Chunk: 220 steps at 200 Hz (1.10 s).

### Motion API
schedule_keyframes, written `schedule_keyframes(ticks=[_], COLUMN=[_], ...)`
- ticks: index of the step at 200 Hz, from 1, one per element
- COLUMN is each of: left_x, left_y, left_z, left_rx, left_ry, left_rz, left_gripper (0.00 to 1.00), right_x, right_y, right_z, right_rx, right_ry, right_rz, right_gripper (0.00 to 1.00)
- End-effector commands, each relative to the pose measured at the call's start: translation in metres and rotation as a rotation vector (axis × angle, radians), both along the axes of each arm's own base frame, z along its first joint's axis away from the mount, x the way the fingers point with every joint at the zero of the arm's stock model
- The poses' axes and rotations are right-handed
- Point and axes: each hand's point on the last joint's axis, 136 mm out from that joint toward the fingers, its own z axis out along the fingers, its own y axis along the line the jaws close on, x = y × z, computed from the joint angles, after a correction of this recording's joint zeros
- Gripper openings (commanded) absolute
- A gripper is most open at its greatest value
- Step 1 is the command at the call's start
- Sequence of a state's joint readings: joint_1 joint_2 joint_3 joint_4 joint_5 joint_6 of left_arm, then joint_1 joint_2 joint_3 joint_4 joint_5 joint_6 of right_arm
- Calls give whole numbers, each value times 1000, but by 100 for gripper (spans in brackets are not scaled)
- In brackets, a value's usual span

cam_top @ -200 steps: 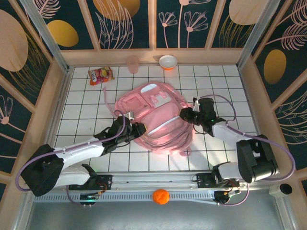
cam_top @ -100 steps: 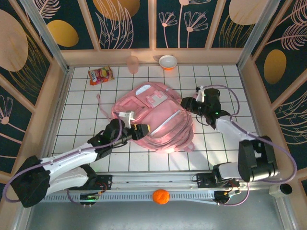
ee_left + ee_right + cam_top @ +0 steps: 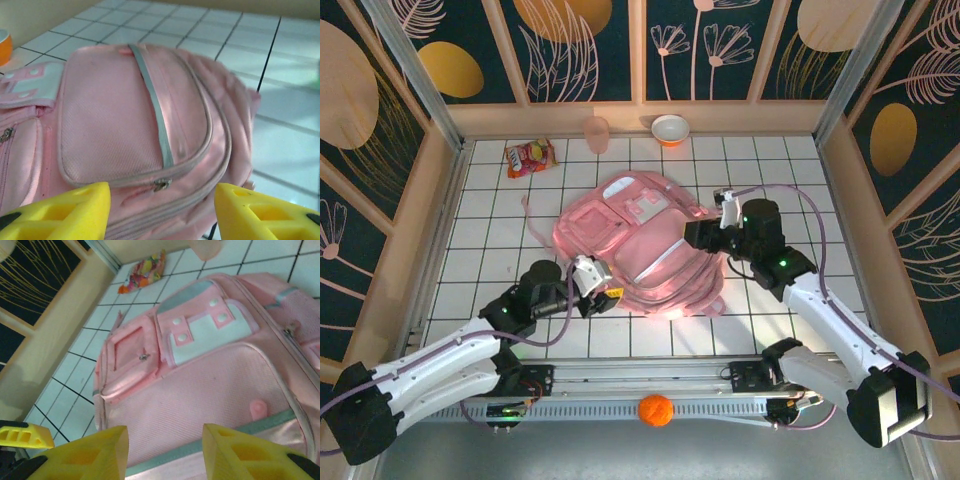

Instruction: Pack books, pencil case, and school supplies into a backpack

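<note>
The pink backpack (image 3: 642,243) lies flat on the white tiled table, front pockets up and zips shut. My left gripper (image 3: 604,287) is at its near-left edge. In the left wrist view this gripper (image 3: 162,209) is open, its yellow fingers either side of the backpack (image 3: 125,110) edge and a zip pull, gripping nothing. My right gripper (image 3: 694,235) hovers over the backpack's right side. It is open too (image 3: 165,452), with only pink fabric of the backpack (image 3: 215,380) beneath it. The books, pencil case and school supplies are hidden from me.
A red-and-yellow snack packet (image 3: 530,157) lies at the far left, also (image 3: 145,270) in the right wrist view. A pink cup (image 3: 597,133) and a white-and-orange bowl (image 3: 670,129) stand by the back wall. An orange ball (image 3: 656,410) rests on the front rail. Wooden walls enclose the table.
Both grippers have opened and let go of the backpack. The left gripper drew back toward the near-left edge, the right arm swung round, and the backpack settled flatter.
</note>
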<state>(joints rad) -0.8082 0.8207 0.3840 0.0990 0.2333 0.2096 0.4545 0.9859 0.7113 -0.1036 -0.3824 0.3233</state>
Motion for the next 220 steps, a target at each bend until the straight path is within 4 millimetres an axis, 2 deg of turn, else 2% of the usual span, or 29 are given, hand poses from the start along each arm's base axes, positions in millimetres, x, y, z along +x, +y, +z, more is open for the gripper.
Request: schedule_keyframes(ticks=[1,16,37,56,70,103,124,161,182,220], left_x=[7,11,3,10,16,22,19,16,14,5], left_y=[8,6,-4,0,2,-4,-14,-26,-33,-40], left_z=[-12,-20,-35,-46,-49,-53,-55,-56,-53,-61], left_rx=[270,329,336,369,382,383,340,271,228,225], left_ry=[-187,-197,-116,-115,-133,-112,-86,-47,-25,27], left_rz=[-100,-127,-196,-158,-131,-123,-156,-177,-191,-240], left_gripper=[57,58,60,60,60,55,54,50,44,28], right_x=[-11,-18,-28,-38,-46,-68,-79,-88,-87,-84], right_y=[-8,-7,-5,-10,-10,3,17,38,41,43], right_z=[-25,-31,-35,-54,-58,-64,-70,-75,-84,-87], right_rx=[-24,26,106,172,220,305,328,341,334,377], right_ry=[98,126,157,294,332,418,484,548,576,577], right_rz=[-44,-54,-87,-163,-195,-175,-143,-125,-140,-154], right_gripper=[43,43,43,43,43,43,43,43,42,38])
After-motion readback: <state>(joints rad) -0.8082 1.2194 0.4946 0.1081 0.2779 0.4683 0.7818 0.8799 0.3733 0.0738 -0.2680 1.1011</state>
